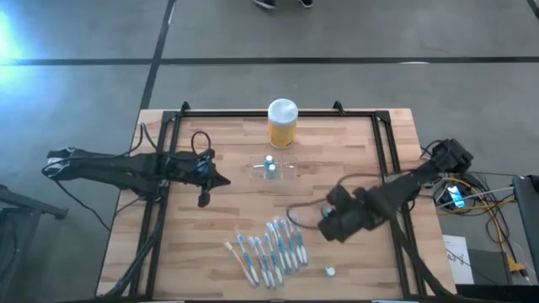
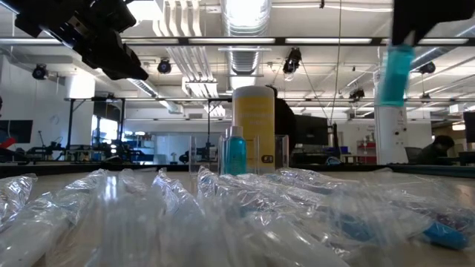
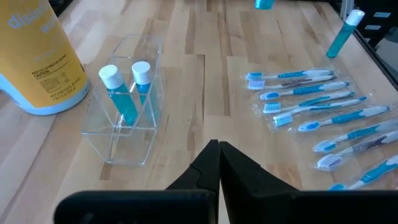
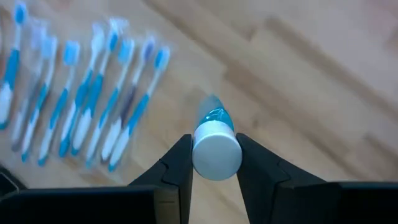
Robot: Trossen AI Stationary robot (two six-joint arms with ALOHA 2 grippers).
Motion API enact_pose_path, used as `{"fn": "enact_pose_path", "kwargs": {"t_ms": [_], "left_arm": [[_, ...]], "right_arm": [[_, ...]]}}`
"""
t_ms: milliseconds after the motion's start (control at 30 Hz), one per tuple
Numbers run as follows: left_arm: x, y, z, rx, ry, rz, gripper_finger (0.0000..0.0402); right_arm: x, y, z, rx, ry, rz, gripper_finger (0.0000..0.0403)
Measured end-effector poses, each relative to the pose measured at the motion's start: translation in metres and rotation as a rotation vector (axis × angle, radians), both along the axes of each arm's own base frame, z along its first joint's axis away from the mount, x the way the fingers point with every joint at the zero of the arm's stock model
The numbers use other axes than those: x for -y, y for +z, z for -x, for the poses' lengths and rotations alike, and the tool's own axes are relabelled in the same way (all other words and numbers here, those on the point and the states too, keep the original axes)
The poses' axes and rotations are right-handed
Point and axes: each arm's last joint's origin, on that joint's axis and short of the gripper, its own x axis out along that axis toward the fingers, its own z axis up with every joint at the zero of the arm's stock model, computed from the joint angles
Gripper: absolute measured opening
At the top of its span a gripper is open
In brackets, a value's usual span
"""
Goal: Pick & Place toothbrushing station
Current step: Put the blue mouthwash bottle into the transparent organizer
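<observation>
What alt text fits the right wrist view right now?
The right gripper holds a small blue tube with a white cap between its jaws, above the wooden table. A row of wrapped blue-and-white toothbrushes lies on the table beyond it.

Yellow jar [image 1: 282,126] (white lid), blue-and-white toothbrushes [image 1: 269,248], clear toothbrushing station [image 3: 124,121] holding teal tubes.

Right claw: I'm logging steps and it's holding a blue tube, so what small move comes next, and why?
Probably carry it toward the clear holder. The right claw is shut on a white-capped blue tube above the table beside the wrapped toothbrushes, and the holder already has two such tubes upright.
</observation>
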Motion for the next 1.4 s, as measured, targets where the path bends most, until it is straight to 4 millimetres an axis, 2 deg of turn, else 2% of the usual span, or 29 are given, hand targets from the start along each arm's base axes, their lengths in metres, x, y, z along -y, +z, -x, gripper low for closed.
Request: {"fn": "enact_pose_path", "kwargs": {"t_ms": [200, 433, 600, 700, 833, 1033, 1300, 1400], "left_arm": [[0.0, 0.001, 0.0, 0.001, 0.014, -0.007, 0.001], [-0.003, 0.0, 0.0, 0.002, 0.088, -0.042, 0.001], [-0.003, 0.001, -0.001, 0.023, 0.1, -0.054, 0.001], [-0.003, 0.001, -0.001, 0.023, 0.1, -0.054, 0.001], [-0.003, 0.001, -0.001, 0.018, 0.1, -0.054, 0.001], [-0.003, 0.0, 0.0, 0.017, 0.099, -0.056, 0.001], [-0.003, 0.0, 0.0, 0.016, 0.092, -0.068, 0.001], [-0.003, 0.0, 0.0, 0.015, 0.092, -0.068, 0.001]], "right_arm": [[0.043, 0.01, -0.021, 0.076, 0.047, 0.044, 0.0089], [0.09, 0.022, -0.051, 0.266, 0.061, 0.092, 0.0089], [0.125, 0.037, -0.066, 0.299, 0.045, 0.112, 0.0089], [0.14, 0.042, -0.081, 0.297, 0.07, 0.102, 0.0089], [0.156, 0.049, -0.1, 0.24, 0.105, 0.108, 0.0089], [0.176, 0.048, -0.12, 0.049, 0.115, 0.108, 0.0088], [0.182, 0.041, -0.159, -0.038, 0.168, 0.111, 0.0088], [0.184, 0.037, -0.165, -0.099, 0.168, 0.098, 0.0088]]}}
